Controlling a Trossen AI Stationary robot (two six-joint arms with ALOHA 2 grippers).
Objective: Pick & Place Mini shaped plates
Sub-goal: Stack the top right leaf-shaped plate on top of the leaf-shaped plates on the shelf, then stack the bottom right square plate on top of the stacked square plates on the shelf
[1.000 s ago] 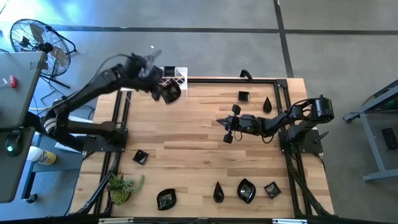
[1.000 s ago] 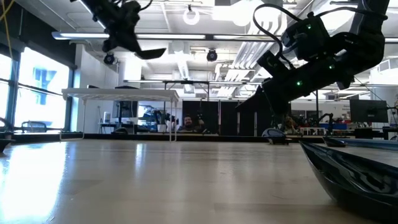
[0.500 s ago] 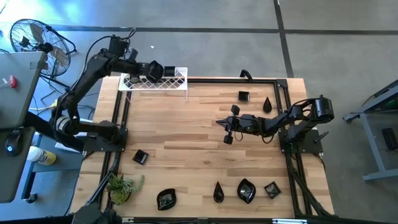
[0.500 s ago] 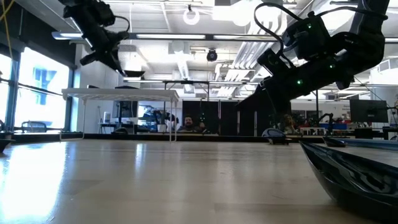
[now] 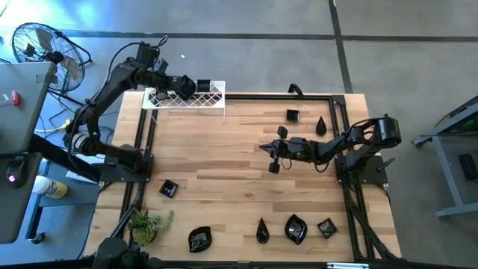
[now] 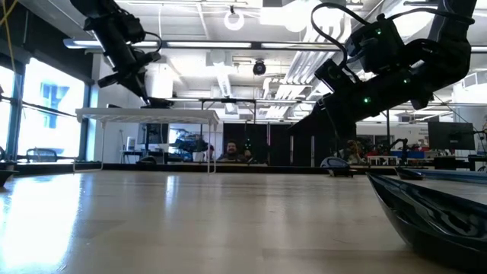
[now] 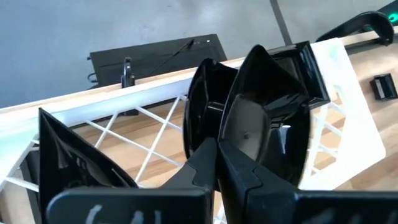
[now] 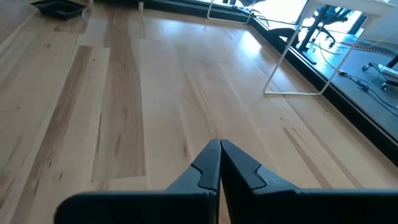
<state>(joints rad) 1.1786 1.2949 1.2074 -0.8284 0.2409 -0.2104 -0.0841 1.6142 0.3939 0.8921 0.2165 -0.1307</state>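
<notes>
My left gripper (image 5: 184, 85) is over the white wire rack (image 5: 213, 101) at the table's far left, shut on a black teardrop mini plate (image 7: 255, 124). Other black plates (image 7: 200, 106) stand on edge in the rack beside it, a square one (image 7: 303, 59) behind. More mini plates lie flat on the table: two at far right (image 5: 292, 115), one at near left (image 5: 169, 188), several along the near edge (image 5: 296, 229). My right gripper (image 5: 274, 155) hangs shut and empty over the table's middle. My left gripper pinches the teardrop plate's rim (image 7: 227, 140) between its two fingers, which slant down from the table's left side. The plate stands on edge in front of the fingers, among the plates in the rack. Whether it rests on the rack's wires, I cannot tell.
A small green plant (image 5: 146, 224) sits at the near left corner. A black frame (image 5: 340, 112) borders the table. One large-looking black dish (image 6: 437, 213) lies right before the low camera. Bare wood spreads across the table's middle (image 5: 216, 164).
My left gripper has carried the teardrop plate from above the table's far left part toward the far left corner and slightly down, rolling as it went. The plate now stands among those in the rack.
</notes>
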